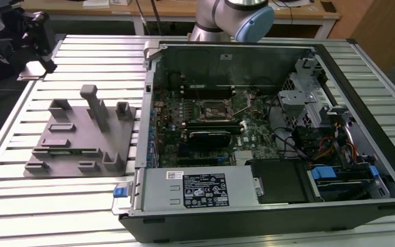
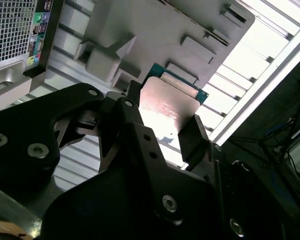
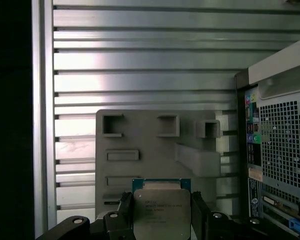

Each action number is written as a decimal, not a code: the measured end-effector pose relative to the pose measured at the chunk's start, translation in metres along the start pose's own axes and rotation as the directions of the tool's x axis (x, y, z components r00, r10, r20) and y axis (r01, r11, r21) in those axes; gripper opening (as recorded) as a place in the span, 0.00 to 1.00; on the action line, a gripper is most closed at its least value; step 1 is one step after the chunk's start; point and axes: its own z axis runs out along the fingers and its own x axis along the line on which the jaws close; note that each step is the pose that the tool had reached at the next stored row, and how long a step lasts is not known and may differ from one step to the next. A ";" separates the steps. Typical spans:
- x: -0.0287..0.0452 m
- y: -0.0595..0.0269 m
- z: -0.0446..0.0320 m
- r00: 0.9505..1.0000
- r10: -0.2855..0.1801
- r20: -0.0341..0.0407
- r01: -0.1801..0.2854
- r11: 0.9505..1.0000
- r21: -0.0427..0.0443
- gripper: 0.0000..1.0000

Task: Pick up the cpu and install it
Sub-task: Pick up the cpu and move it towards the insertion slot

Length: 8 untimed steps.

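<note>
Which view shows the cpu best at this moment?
The first wrist view: the cpu faces the camera squarely, silvery top plain, clamped in the hand. The second wrist view catches it obliquely, with glare across its top.

Silvery cpu (image 3: 160, 212) edged green, black pincer (image 2: 162, 120), grey holder (image 3: 140, 135), ribbed silver table (image 3: 140, 50).
</note>
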 end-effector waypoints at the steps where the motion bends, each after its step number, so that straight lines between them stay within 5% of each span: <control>1: -0.0012 0.0003 0.0001 1.000 0.000 0.000 0.000 1.000 0.000 0.55; 8: -0.0097 0.0021 0.0010 1.000 0.000 0.000 0.000 1.000 0.000 0.55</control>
